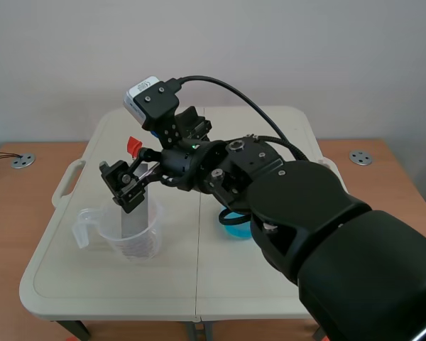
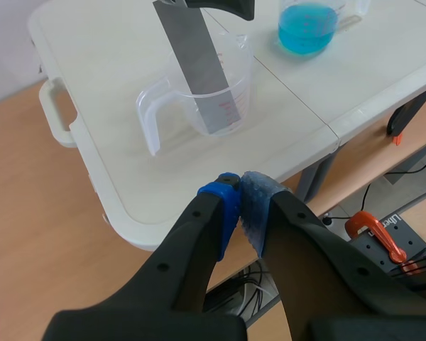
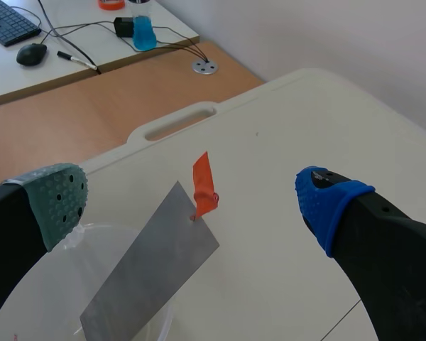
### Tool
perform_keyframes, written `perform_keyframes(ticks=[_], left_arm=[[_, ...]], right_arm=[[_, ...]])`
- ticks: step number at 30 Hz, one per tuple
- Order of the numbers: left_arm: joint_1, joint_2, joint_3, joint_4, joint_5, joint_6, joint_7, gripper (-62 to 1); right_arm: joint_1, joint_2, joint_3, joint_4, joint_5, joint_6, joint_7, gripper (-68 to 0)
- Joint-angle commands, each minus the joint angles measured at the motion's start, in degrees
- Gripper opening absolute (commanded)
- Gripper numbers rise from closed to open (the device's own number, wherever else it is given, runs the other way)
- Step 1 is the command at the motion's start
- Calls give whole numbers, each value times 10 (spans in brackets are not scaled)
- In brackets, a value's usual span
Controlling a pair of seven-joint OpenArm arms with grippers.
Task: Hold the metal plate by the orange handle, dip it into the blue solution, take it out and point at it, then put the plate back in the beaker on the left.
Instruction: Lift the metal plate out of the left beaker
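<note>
Now we see our right tool [image 3: 193,202] open just above the clear beaker [image 1: 138,241], the orange handle [image 3: 204,186] ahead between its pads, topping the metal plate [image 3: 153,273] that leans upward out of this beaker, while our left tool [image 2: 241,206], closed on nothing, is farther from it.

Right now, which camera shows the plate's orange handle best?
The right wrist view: the orange handle stands clear at the metal plate's top corner. The scene view shows only a small tab; the left wrist view shows none of it.
</note>
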Motion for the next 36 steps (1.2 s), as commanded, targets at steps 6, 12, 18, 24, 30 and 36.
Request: perform_keyframes(ticks=[6,12,18,24,30,36], left_arm=[[3,-2,-1,9,-4,-1,-10,-579],[3,-2,-1,9,-4,-1,-10,-579],[3,-2,-1,9,-4,-1,-10,-579],[3,-2,-1,9,-4,-1,-10,-579],[3,-2,-1,9,-4,-1,-10,-579],[3,-2,-1,9,-4,-1,-10,-579]], right_arm=[[16,-2,0,3,4,0,30,-74],[18,-2,0,3,4,-10,29,-165],[18,-2,0,3,5,-20,30,-279],[18,-2,0,3,5,-20,30,-382],[18,-2,0,3,5,-20,30,-493],[18,-2,0,3,4,-19,32,-599]])
